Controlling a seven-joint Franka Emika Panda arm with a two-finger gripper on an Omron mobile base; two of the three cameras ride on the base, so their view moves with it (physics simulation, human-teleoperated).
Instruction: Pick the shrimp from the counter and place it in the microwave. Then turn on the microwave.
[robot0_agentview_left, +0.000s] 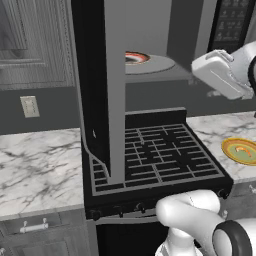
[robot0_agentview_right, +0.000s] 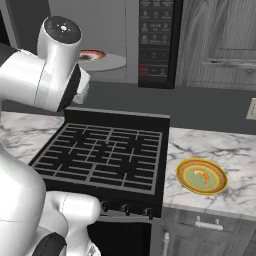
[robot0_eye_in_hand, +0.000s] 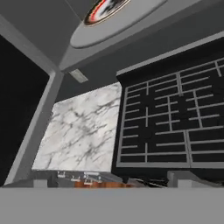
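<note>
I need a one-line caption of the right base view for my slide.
Robot arm raised before the open microwave; the shrimp lies on a yellow-rimmed plate on the counter beside the stove.

Things around the kitchen

A black stove top (robot0_agentview_right: 102, 157) sits in the middle. A round green plate (robot0_agentview_right: 202, 176) with a yellow rim lies right of it. A grey wall cabinet (robot0_agentview_right: 220, 42) hangs above. A wall switch (robot0_agentview_left: 29, 106) is on the left.
</note>
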